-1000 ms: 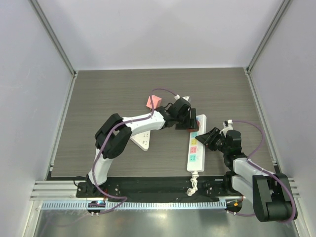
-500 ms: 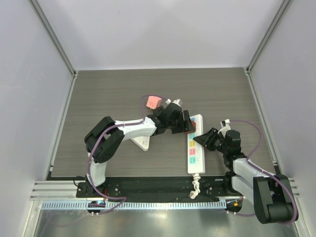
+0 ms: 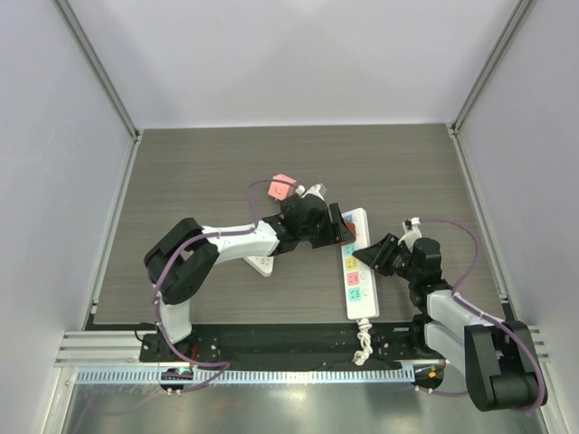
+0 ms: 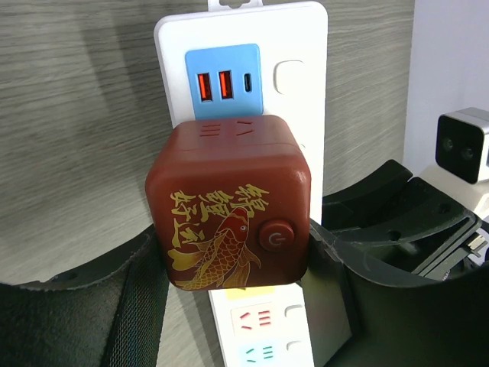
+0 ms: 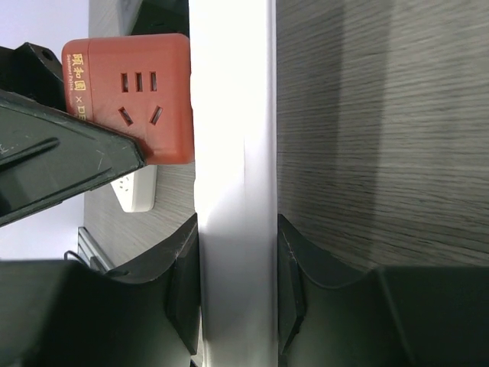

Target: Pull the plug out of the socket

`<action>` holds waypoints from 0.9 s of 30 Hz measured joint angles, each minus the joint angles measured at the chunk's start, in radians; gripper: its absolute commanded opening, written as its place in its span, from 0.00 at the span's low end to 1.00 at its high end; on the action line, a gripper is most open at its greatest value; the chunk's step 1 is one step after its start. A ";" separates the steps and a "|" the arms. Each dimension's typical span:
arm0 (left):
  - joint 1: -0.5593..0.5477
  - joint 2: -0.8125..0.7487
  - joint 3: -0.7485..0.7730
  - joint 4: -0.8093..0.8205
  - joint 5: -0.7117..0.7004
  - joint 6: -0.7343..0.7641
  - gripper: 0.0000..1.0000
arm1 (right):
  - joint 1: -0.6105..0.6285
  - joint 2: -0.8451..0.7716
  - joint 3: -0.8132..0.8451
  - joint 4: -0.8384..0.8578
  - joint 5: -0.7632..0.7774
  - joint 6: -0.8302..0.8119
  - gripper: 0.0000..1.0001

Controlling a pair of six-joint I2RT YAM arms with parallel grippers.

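While the red-brown plug (image 4: 229, 202) sits flush against the socket (image 4: 256, 30), just below its blue USB face (image 4: 223, 80), the left claw (image 4: 233, 264) is clenched on the plug's two sides. The right claw (image 5: 237, 290) clamps the socket's top and bottom faces. The socket runs lengthwise to the desk's (image 3: 208, 172) near edge, with open wood beyond its far end and to the right. A pink cube (image 3: 281, 187) sits just behind the left arm's wrist.

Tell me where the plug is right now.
Centre of the left wrist view: the plug sits against the socket beside its blue face, between the fingers of the left claw.
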 measured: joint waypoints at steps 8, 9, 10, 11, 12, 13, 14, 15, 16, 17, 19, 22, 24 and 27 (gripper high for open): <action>-0.022 -0.084 -0.040 -0.023 -0.070 0.014 0.00 | 0.013 -0.041 0.000 0.021 -0.028 -0.018 0.01; -0.022 -0.085 -0.045 -0.014 -0.070 0.010 0.00 | 0.013 -0.042 0.000 0.021 -0.028 -0.019 0.01; -0.022 -0.085 -0.048 -0.010 -0.071 0.007 0.00 | 0.013 -0.042 0.000 0.020 -0.027 -0.020 0.01; -0.023 -0.085 -0.047 -0.013 -0.072 0.007 0.00 | 0.013 -0.041 0.000 0.019 -0.027 -0.020 0.01; -0.026 -0.085 -0.045 -0.019 -0.079 0.008 0.00 | 0.014 -0.041 0.000 0.018 -0.027 -0.020 0.01; -0.029 -0.085 -0.040 -0.027 -0.087 0.010 0.00 | 0.014 -0.041 0.000 0.018 -0.027 -0.020 0.01; -0.033 -0.085 -0.035 -0.039 -0.094 0.010 0.00 | 0.014 -0.041 0.000 0.016 -0.027 -0.020 0.01; -0.034 -0.085 -0.032 -0.043 -0.097 0.009 0.00 | 0.014 -0.040 0.000 0.016 -0.027 -0.019 0.01; -0.034 -0.085 -0.032 -0.042 -0.095 0.006 0.00 | 0.014 -0.036 0.001 0.016 -0.027 -0.019 0.01; -0.033 -0.084 -0.032 -0.040 -0.092 0.000 0.00 | 0.014 -0.031 0.003 0.016 -0.026 -0.020 0.01; -0.031 -0.081 -0.032 -0.039 -0.085 -0.007 0.00 | 0.014 -0.017 0.008 0.015 -0.025 -0.020 0.01; -0.025 -0.078 -0.032 -0.040 -0.084 -0.019 0.00 | 0.014 0.013 0.024 0.013 -0.026 -0.021 0.01; -0.023 -0.078 -0.032 -0.040 -0.085 -0.025 0.00 | 0.014 0.024 0.034 0.012 -0.027 -0.021 0.01; -0.021 -0.079 -0.032 -0.039 -0.083 -0.027 0.00 | 0.015 0.026 0.037 0.008 -0.026 -0.022 0.01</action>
